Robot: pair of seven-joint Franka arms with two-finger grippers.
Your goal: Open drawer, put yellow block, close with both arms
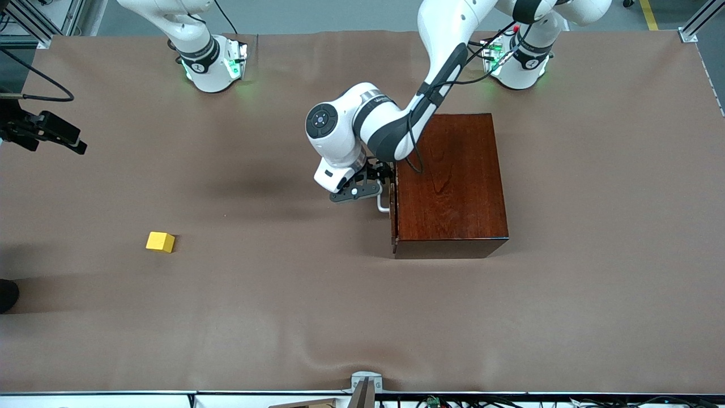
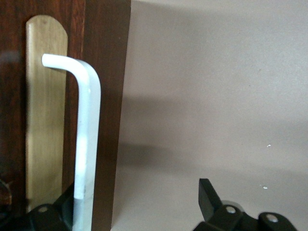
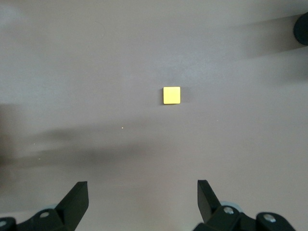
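The drawer (image 1: 395,209) looks all but shut in its box (image 1: 450,181), which sits toward the left arm's end of the surface (image 1: 340,306). The left hand (image 1: 378,187) is at the white handle (image 1: 384,203). In the left wrist view its fingers stand apart, with the bar (image 2: 87,144) just inside one finger (image 2: 57,211) and the other finger (image 2: 210,199) well clear. So the step in hand seems to be taking hold of the handle to pull the drawer out.

To do it well, the hand should likely shift so the bar sits midway between the fingers before closing; otherwise one finger may push the bar sideways and jolt the box. Close firmly, then pull straight out along the drawer's slide, away from the box and toward the right arm's end, without lifting or twisting. A slow pull should keep the box from being dragged along.

The block (image 1: 160,242) lies on the bare surface near the right arm's end, well apart from the box. The right hand (image 3: 143,199) hangs high over that area, fingers wide apart and empty, waiting.
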